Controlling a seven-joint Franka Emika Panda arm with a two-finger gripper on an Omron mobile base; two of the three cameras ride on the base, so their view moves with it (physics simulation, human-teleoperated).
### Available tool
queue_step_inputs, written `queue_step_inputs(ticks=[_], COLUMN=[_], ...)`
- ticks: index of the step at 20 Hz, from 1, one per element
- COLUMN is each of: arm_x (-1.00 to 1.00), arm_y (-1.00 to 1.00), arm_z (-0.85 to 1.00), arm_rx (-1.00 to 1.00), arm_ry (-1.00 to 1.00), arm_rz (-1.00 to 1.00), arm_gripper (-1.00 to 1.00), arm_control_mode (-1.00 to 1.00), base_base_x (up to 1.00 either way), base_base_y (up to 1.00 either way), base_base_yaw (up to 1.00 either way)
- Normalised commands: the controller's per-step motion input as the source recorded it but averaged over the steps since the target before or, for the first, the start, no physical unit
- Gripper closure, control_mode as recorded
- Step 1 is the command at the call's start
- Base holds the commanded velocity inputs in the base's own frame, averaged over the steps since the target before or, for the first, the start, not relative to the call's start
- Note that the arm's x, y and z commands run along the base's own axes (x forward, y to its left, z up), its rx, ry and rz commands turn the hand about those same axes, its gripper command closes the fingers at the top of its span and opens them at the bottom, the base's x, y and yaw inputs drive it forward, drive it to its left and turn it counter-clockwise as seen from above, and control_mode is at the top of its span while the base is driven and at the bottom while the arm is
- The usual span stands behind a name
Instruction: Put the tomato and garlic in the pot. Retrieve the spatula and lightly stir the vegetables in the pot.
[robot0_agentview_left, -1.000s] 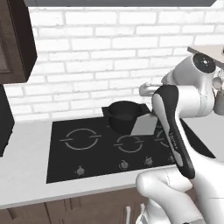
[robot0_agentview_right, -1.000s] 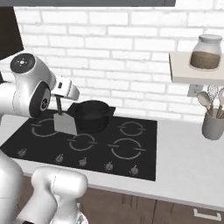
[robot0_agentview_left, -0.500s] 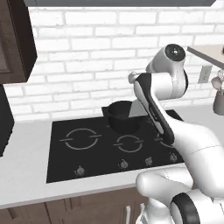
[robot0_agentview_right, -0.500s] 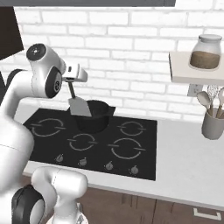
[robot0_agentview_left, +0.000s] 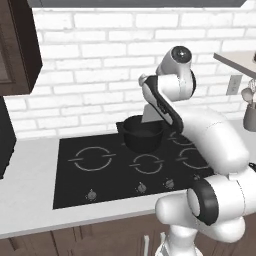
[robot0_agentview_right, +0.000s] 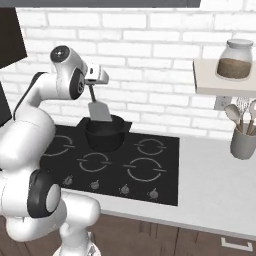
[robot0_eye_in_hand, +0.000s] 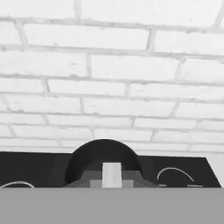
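Note:
The black pot (robot0_agentview_left: 142, 135) (robot0_agentview_right: 105, 135) sits on the rear burner of the cooktop (robot0_agentview_left: 100, 167). My gripper (robot0_agentview_right: 93, 85) hangs above it, shut on the thin handle of the spatula (robot0_agentview_right: 99, 110), which points down. Its pale grey blade (robot0_agentview_left: 150, 114) hovers at the pot's rim, over the opening. In the hand view the spatula handle (robot0_eye_in_hand: 111, 174) runs toward the pot (robot0_eye_in_hand: 87, 159) below. The pot's inside is dark, so I cannot make out tomato or garlic.
A white brick wall (robot0_agentview_right: 150, 55) rises close behind the pot. At the right, a grey holder with spoons and a whisk (robot0_agentview_right: 243, 142) stands on the counter under a shelf with a jar (robot0_agentview_right: 234, 60). A dark cabinet (robot0_agentview_left: 15, 45) hangs at the left.
The arm has swung the spatula from in front of the pot back to above it. The hand rose and turned toward the wall.

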Motion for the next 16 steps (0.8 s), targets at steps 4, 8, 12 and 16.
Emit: queue_step_inputs(ticks=[4,8,12,16], arm_x=[0.55,0.45,0.44,0.39], arm_y=[0.02,0.00,0.01,0.02], arm_z=[-0.30,-0.45,-0.36,-0.21], arm_rx=[0.00,0.00,0.00,0.00], arm_ry=[0.00,0.00,0.00,0.00], arm_rz=[0.00,0.00,0.00,0.00], arm_gripper=[1.00,1.00,1.00,1.00], arm_control_mode=[-1.00,-1.00,-1.00,-1.00], base_base_x=[0.00,0.00,0.00,0.00], base_base_y=[0.00,0.00,0.00,0.00], base_base_yaw=[0.00,0.00,0.00,0.00])
